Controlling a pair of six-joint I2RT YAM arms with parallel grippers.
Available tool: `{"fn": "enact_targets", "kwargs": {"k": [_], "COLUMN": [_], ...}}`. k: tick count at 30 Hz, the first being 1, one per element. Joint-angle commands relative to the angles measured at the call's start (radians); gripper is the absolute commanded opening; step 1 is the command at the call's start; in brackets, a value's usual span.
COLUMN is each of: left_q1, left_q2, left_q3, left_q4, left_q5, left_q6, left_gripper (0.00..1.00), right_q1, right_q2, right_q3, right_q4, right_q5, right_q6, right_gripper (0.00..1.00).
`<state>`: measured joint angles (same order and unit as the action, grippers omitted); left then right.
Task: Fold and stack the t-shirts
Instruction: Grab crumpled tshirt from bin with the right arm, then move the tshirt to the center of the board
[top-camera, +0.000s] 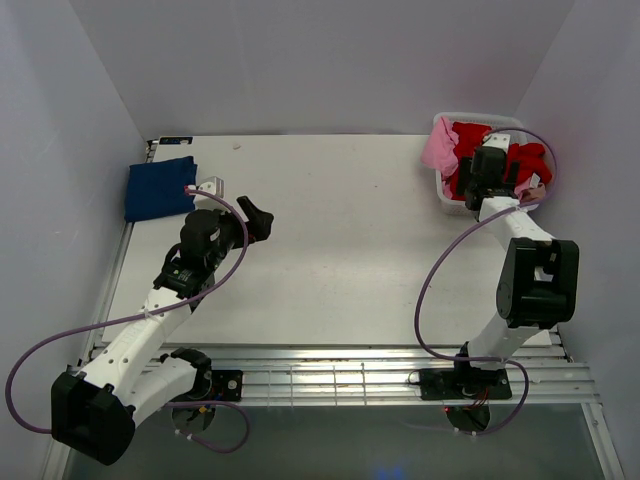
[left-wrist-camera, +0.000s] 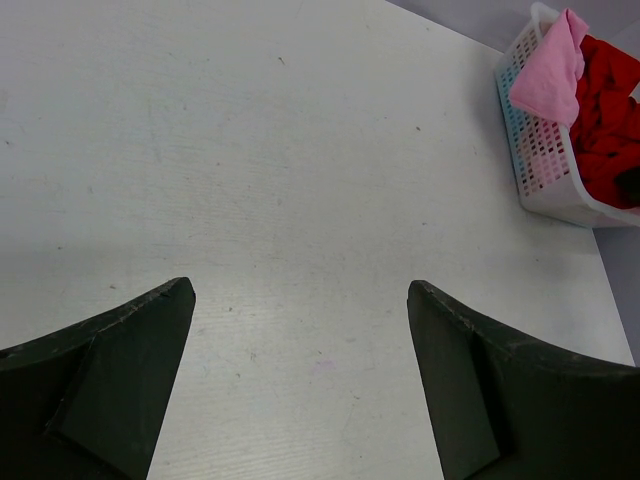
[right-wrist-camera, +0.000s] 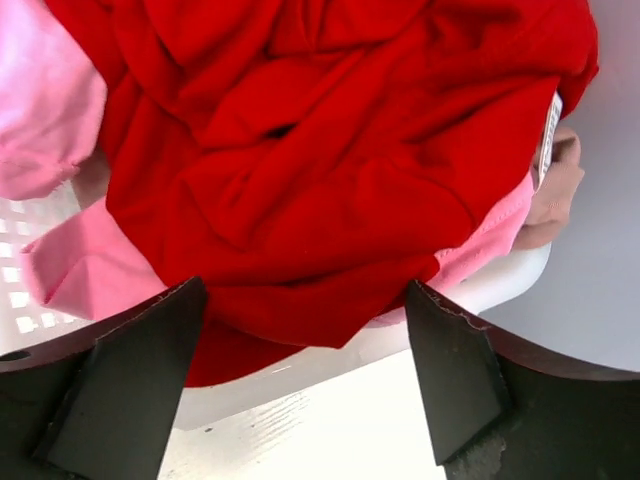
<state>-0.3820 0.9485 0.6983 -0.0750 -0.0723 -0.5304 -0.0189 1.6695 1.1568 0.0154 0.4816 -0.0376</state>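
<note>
Right end effector (right-wrist-camera: 302, 295), jaws apart, is poised over the red shirt (right-wrist-camera: 300, 150) in the basket (right-wrist-camera: 480, 285) (far right corner); the pink shirt (right-wrist-camera: 70, 270) beneath could be dragged out too.

Bright, even light throughout; shadows are soft, and focus is sharp without glare.

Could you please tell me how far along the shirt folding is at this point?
Done: one navy shirt lies folded at the table's far left corner. In hand: nothing is gripped; the open right gripper hangs over the red shirt in the basket, and the open left gripper is over bare table. Left: the red shirt, pink shirt and beige shirt, bunched in the basket, to fold and stack.
</note>
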Motion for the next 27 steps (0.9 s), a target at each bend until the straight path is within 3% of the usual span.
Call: {"fn": "enact_targets", "kwargs": {"k": [1, 2, 4, 5, 8, 12, 17, 21, 27], "left_q1": [-0.001, -0.001, -0.001, -0.001, -0.001, -0.001, -0.001, -0.001, -0.001], "left_q2": [-0.017, -0.019, -0.028, -0.031, -0.033, -0.011, 0.016, 0.004, -0.022], "left_q3": [-0.003, -0.002, -0.003, -0.003, -0.005, 0.004, 0.01, 0.007, 0.007], "left_q4": [0.017, 0.015, 0.012, 0.014, 0.014, 0.014, 0.014, 0.012, 0.0], "left_q5": [-0.018, -0.02, -0.026, -0.027, -0.032, -0.034, -0.031, -0.034, -0.046], "left_q6": [0.013, 0.013, 0.012, 0.013, 0.01, 0.012, 0.004, -0.005, -0.014], "left_gripper": [0.98, 0.98, 0.98, 0.98, 0.98, 0.98, 0.98, 0.98, 0.98], "right_q1": [0.0, 0.0, 0.0, 0.0, 0.002, 0.017, 0.046, 0.069, 0.129], "right_q2": [0.009, 0.019, 0.032, 0.036, 0.015, -0.138, -0.278, -0.286, -0.258], "right_q3": [0.029, 0.038, 0.049, 0.058, 0.063, 0.092, 0.274, 0.443, 0.589], "right_q4": [-0.008, -0.014, -0.014, -0.02, -0.046, -0.07, -0.205, -0.302, -0.255], "right_q5": [0.061, 0.058, 0.04, 0.031, -0.038, -0.168, -0.521, -0.757, -1.167], "right_q6": [-0.002, -0.004, -0.002, -0.002, 0.001, 0.008, 0.077, 0.145, 0.333], "right_gripper": [0.85, 0.61, 0.34, 0.09, 0.08, 0.08, 0.08, 0.08, 0.08]}}
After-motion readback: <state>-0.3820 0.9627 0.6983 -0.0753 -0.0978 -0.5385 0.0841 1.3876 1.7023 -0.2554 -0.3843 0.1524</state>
